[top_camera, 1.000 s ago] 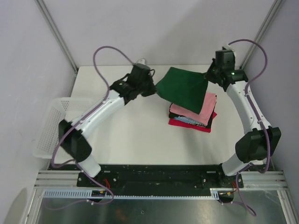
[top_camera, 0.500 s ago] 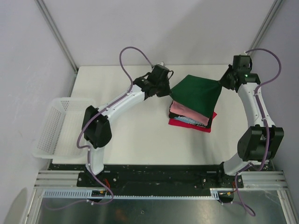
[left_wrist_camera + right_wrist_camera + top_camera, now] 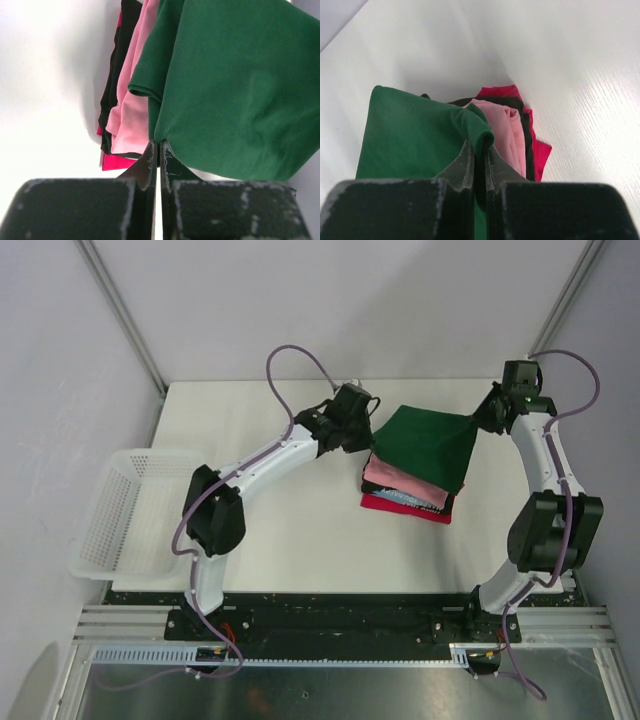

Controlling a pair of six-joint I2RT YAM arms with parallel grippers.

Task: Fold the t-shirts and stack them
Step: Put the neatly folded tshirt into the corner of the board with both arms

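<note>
The folded dark green t-shirt (image 3: pixel 425 445) hangs stretched between my two grippers over a stack of folded shirts: pink (image 3: pixel 395 478) on top, black (image 3: pixel 447 503) under it, red (image 3: pixel 400 505) at the bottom. My left gripper (image 3: pixel 372 430) is shut on the green shirt's left corner (image 3: pixel 159 132). My right gripper (image 3: pixel 478 423) is shut on its right corner (image 3: pixel 480 135). The left wrist view shows the pink (image 3: pixel 132 110), black (image 3: pixel 112 85) and red (image 3: pixel 114 161) layers below the green cloth. The green shirt's near edge lies on the pink one.
A white plastic mesh basket (image 3: pixel 125 510) sits at the table's left edge. The white table (image 3: pixel 280 520) stretches in front of the stack. Grey walls and metal posts close the back corners.
Both grippers have carried the green shirt to the right and lowered it over the stack. It now covers most of the pink shirt.
</note>
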